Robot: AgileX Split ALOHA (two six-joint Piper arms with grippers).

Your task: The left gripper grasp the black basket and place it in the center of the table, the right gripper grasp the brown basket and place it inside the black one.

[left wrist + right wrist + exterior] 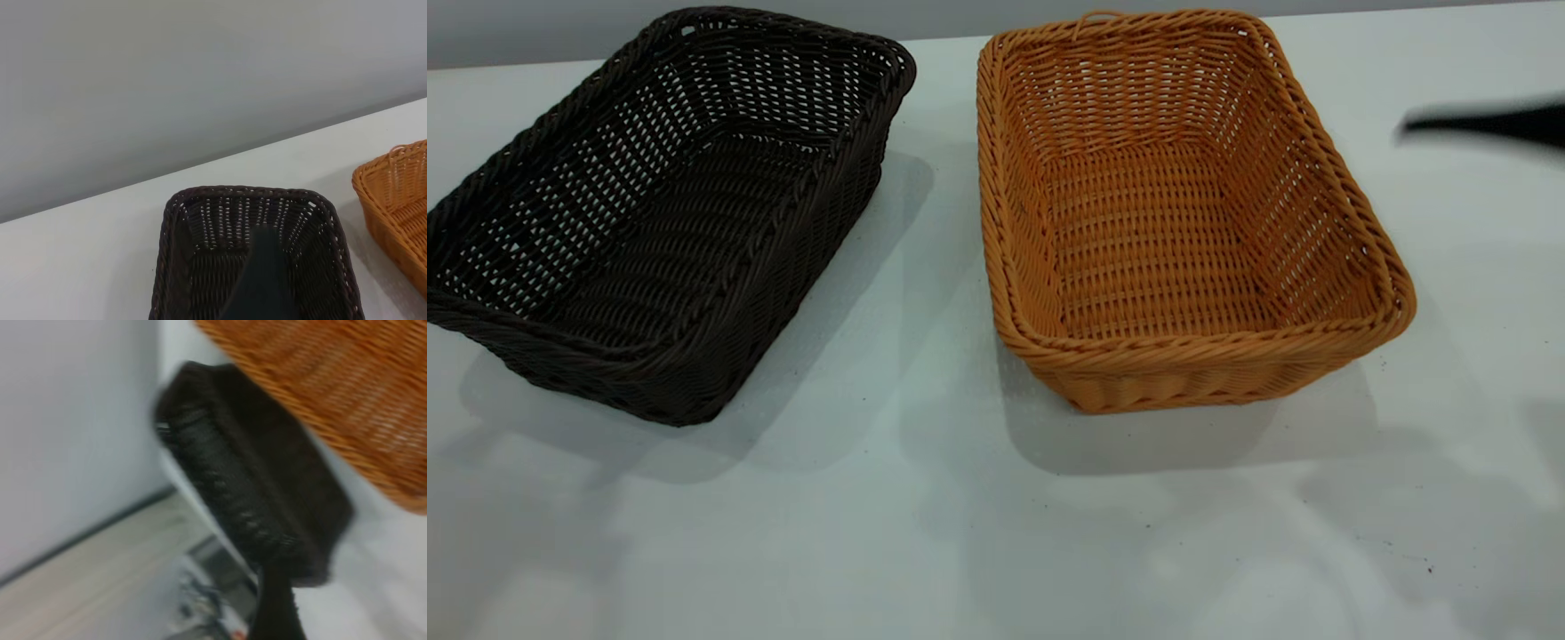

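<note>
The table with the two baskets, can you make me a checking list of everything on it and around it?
Surface: the table is pale grey-white with tiny dark specks and soft shadows.
Job's things: the black basket sits on the exterior view's left, upright and empty. The brown basket sits to its right, upright and empty, apart from it, with a small loop on its far rim.
Clutter: nothing seen.
Grippers: the right gripper shows only as a dark blur at the exterior view's right edge, beyond the brown basket. The left gripper is over the black basket in its wrist view. Jaws cannot be judged on either.
Cables: nothing seen.
Surroundings: a plain grey wall behind the table.
</note>
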